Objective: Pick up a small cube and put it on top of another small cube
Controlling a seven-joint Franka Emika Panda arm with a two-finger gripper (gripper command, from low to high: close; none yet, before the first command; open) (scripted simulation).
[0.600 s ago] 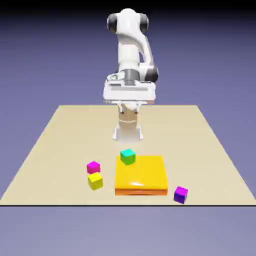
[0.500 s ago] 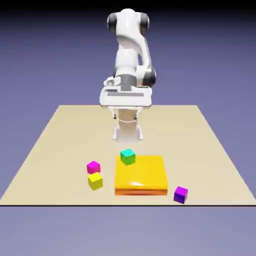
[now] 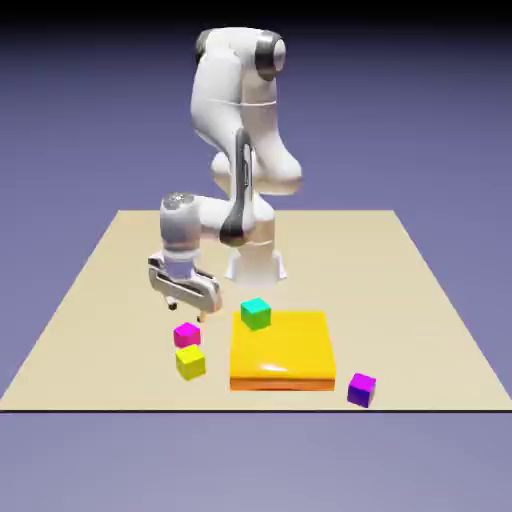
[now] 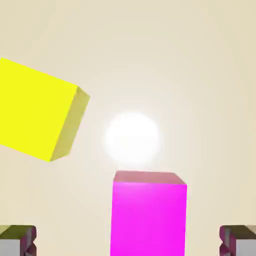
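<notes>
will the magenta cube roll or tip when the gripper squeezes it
Probably not: the magenta cube has flat faces and sits flat on the table, so rolling seems unlikely. It looks rigid. It sits below the open gripper fingers, but the yellow cube is close and might get nudged.

We saw a smooth, matt pink cube (image 4: 148,212) and yellow cube (image 4: 35,116), a glossy orange slab (image 3: 282,348), and a matt beige desk (image 3: 100,280) catching glare.
</notes>
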